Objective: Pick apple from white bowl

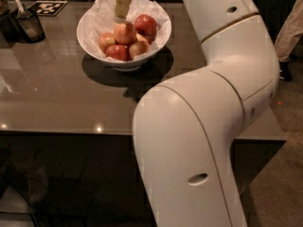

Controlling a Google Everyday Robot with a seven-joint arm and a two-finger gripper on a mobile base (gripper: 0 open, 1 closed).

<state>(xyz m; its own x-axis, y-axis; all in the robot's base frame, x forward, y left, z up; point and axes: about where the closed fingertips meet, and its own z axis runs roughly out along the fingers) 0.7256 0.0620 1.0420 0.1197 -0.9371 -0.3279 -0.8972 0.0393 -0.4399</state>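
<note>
The white bowl stands at the back of the dark table, lined with crumpled white paper and holding several apples. The apple, the largest one, orange-red with pale streaks, lies on top in the middle. A darker red apple lies to its right and a smaller yellowish one to its left. My gripper reaches down from the top edge of the camera view, its tan tip just at the apple's upper left side. Its upper part is cut off by the frame.
My white arm fills the right and lower middle of the view and hides part of the table. A dark container with a utensil and a black-and-white marker tag sit at the back left. A person's leg stands at the far right.
</note>
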